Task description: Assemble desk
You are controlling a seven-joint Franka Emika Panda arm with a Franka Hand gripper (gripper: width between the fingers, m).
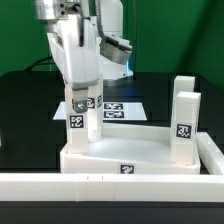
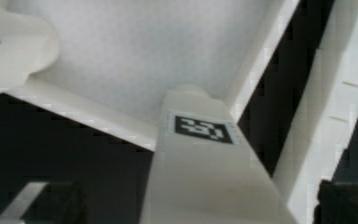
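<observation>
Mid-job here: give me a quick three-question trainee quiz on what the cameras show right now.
1. True or false: the small white block leg under the jaws lies flat on the black table.
2. The jaws are: A shut on the leg; B open, one on each side of the leg; C out of view.
3. What flat thing lies on the table beyond the white rimmed plastic tray top in the exterior view?

Key: 1 false, it stands upright at a corner of the tray top. 2 B. 3 the marker board.
</observation>
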